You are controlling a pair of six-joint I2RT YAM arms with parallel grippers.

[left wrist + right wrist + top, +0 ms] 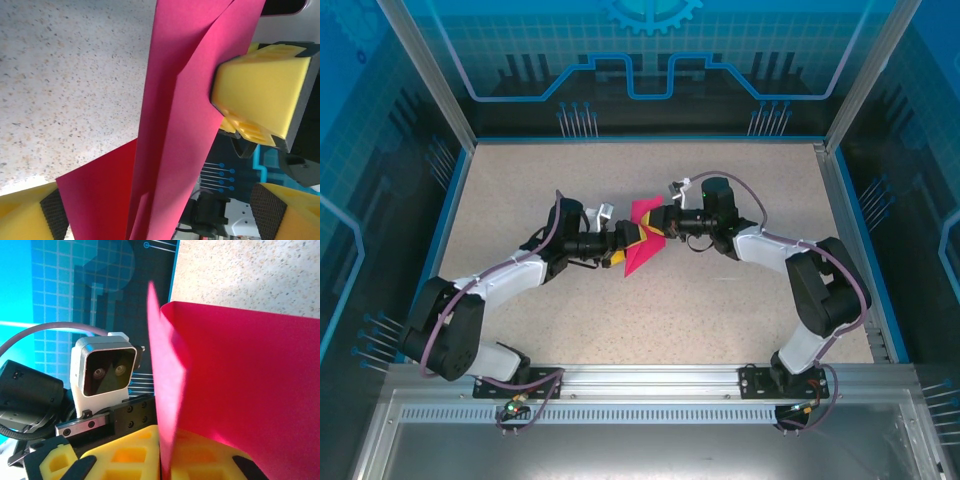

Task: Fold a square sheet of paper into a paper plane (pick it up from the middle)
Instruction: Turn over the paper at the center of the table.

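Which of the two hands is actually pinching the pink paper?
The right hand: its yellow fingers are closed on the folded pink paper. The left hand has its fingers spread wide, with the paper passing between them ungripped.

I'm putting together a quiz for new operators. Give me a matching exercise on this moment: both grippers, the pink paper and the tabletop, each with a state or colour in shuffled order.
Things:
1. left gripper
2. right gripper
3. pink paper
4. tabletop

States or colours:
A. speckled beige
B. pinched shut on the paper
C. creased, held between the two arms
D. jaws wide apart

Pairs: 1-D, 2-B, 3-C, 4-A
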